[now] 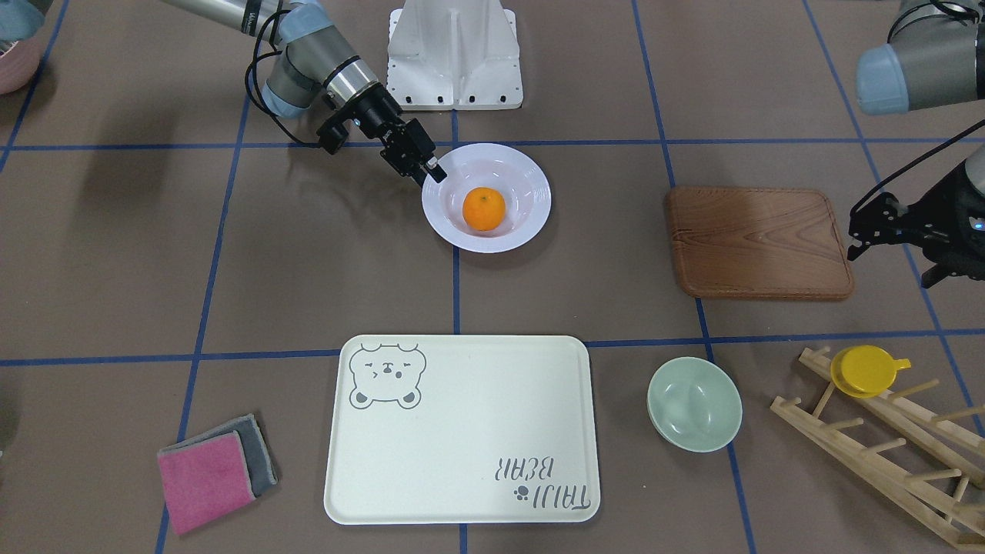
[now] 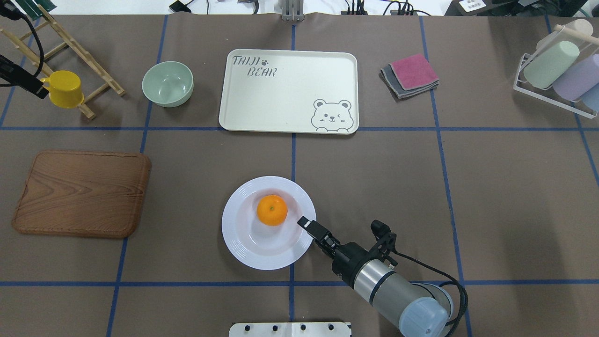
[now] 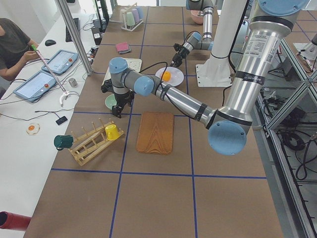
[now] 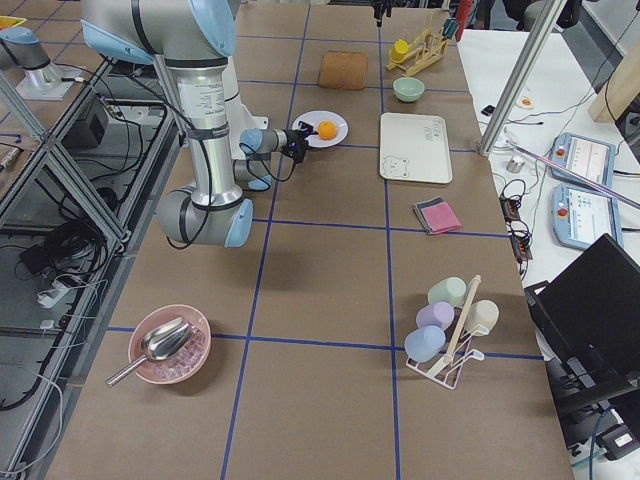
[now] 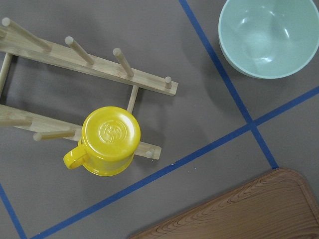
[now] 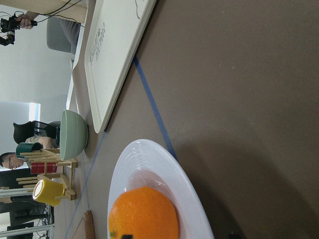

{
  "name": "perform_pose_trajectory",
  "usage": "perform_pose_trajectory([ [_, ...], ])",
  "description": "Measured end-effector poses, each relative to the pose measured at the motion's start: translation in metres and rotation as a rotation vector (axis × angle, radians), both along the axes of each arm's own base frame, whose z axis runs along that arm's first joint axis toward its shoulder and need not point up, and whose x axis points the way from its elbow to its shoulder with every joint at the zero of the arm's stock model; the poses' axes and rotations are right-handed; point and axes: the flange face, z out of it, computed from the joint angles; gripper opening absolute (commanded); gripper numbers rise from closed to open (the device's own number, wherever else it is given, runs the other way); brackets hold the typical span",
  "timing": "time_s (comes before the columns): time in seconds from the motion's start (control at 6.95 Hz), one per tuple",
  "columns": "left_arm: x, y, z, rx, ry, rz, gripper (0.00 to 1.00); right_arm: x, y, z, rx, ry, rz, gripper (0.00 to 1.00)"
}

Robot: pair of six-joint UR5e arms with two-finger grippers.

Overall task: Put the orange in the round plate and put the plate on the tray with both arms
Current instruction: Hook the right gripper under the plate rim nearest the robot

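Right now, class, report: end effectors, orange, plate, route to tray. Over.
Right end effector at round plate rim, looks open; left end effector near wooden board, state unclear. Orange in plate. Tray bare, path clear.

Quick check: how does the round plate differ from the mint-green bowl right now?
The round plate is white, the bowl mint-green. The plate is wider and shallower than the bowl. The plate holds the orange; the bowl is empty. Both are round, glossy and upright.

Brown table (image 2: 514, 210) gridded with blue tape; white desk (image 3: 25, 158) alongside; metal frame posts (image 3: 75, 34); bright, even light.
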Motion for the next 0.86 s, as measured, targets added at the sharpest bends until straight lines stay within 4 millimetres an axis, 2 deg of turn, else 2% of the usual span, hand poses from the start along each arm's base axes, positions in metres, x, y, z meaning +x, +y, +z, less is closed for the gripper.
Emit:
perform_pose_trajectory([
  [0.29,-0.0036,-0.0005,-0.0008,0.002,0.001,-0.006,0.99,-0.0018,0.0016,-0.0001,-0.02,-0.014,0.008,0.12],
  [0.43,-0.005,-0.0008,-0.001,0.002,0.001,-0.008,0.99,-0.0032,0.0028,0.002,-0.027,-0.014,0.012,0.01],
  [0.86,-0.0082,-0.0011,-0.0018,0.003,0.001,-0.014,0.99,-0.0032,0.0035,0.0011,-0.032,-0.02,0.022,0.0],
])
